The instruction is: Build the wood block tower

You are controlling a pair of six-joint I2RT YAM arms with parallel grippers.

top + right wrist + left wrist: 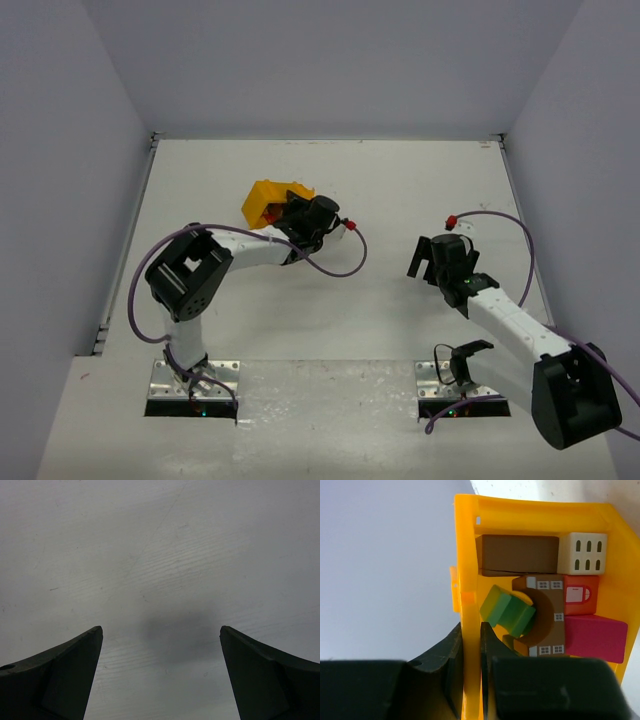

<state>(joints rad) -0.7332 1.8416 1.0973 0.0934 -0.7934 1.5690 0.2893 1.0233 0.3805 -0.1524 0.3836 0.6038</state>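
Left tool clamps the tray wall; right tool gapes; brown block lies crosswise.

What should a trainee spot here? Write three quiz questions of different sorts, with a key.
1. True or false: the left hand is shut on a wall of the yellow tray.
2. Pick one. The green block lies: A) on the bare table; B) in the tray, against the brown arch; C) between the right hand's fingers.
3. Fill the gap: the right hand hangs ___ over the table, with nothing between its fingers.

Key: 1 true; 2 B; 3 open.
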